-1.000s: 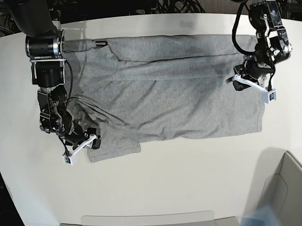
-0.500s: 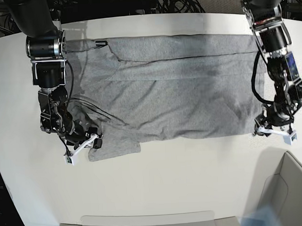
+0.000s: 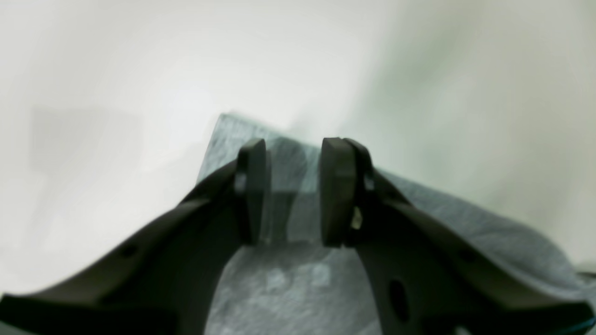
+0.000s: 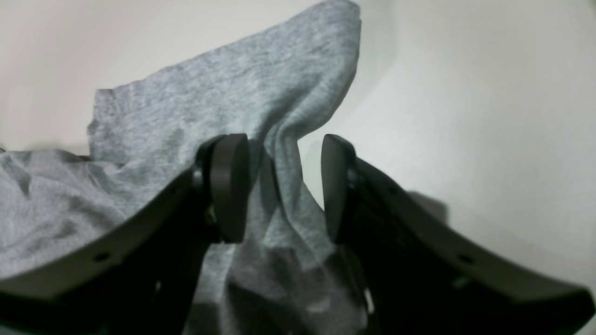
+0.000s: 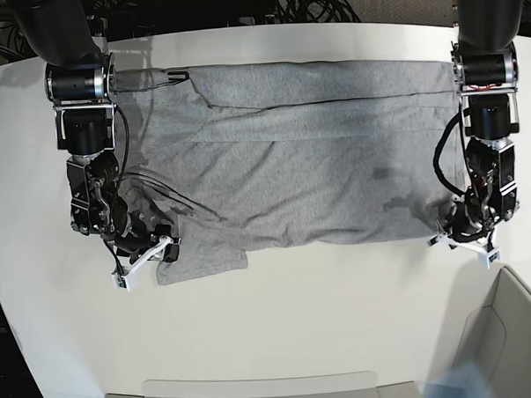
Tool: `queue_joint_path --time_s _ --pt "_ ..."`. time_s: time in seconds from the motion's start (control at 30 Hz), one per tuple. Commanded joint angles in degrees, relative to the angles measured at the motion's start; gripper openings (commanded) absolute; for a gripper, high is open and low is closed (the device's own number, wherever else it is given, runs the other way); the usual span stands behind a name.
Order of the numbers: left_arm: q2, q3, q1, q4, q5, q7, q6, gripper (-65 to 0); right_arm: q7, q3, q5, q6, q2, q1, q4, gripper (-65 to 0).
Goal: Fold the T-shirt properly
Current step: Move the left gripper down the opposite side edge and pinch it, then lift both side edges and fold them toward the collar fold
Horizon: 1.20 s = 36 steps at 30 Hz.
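The grey T-shirt lies spread on the white table, plain side up, one sleeve folded over at the near left. My left gripper sits at the shirt's near right corner. In the left wrist view it is open, its fingers straddling the shirt's corner, which lies flat below. My right gripper rests at the near left sleeve. It is open in the right wrist view, with a raised ridge of shirt cloth running between the fingers.
A grey bin stands at the near right corner, close to my left gripper. A pale tray lines the front edge. Black cables lie behind the table's far edge.
My left arm has swung from the shirt's right edge toward the front, down to its near right corner, and its jaws have opened wider. The right arm has stayed at the sleeve.
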Motion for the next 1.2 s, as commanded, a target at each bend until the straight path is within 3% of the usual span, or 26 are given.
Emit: queue_joint_path --time_s 0.0,0.33,0.5,0.6,0.7,0.77,0.87,0.97,1.17 --pt "-1.5 0.0 -1.7 0.5 0.3 -1.6 0.0 -44.1 0.0 0.1 0.1 0.0 0.4 1.5 0.7 -39.8" --pt "-1.5 0.2 -0.7 -2.3 0.3 -1.8 -0.1 -42.9 0.0 0.1 0.1 0.0 0.8 1.4 0.7 -39.8" --pt "-1.3 0.2 -0.1 -3.0 0.3 -1.8 -4.8 -42.9 0.0 0.0 0.1 0.0 0.8 1.5 0.7 -39.8" --pt "-0.6 0.2 0.0 -5.4 0.3 -1.9 -4.9 -43.0 0.0 -0.4 -0.2 0.0 0.6 1.6 0.6 -39.8" --pt "-0.4 0.2 0.4 -5.9 0.3 -1.9 -5.1 -44.6 0.2 -5.0 -0.2 0.0 0.8 1.7 0.6 -40.3" --pt "-0.3 0.2 0.4 -6.1 0.3 -1.9 -5.1 -49.2 0.5 -9.2 -0.2 -0.2 1.6 2.3 0.7 -43.6" --pt "-0.2 -0.3 0.4 -6.2 0.3 -2.8 -4.9 -63.8 1.3 -12.6 -0.2 -0.3 2.2 3.4 0.6 -54.3" --pt "-0.2 -0.3 0.4 -6.0 0.3 -5.8 -5.1 -65.0 5.1 -13.0 -0.2 -0.3 2.4 4.2 0.2 -65.0" --pt "-0.2 -2.4 2.5 1.2 0.1 -6.8 -5.1 -65.0 6.7 -13.0 -0.3 -0.3 3.3 4.5 1.0 -65.0"
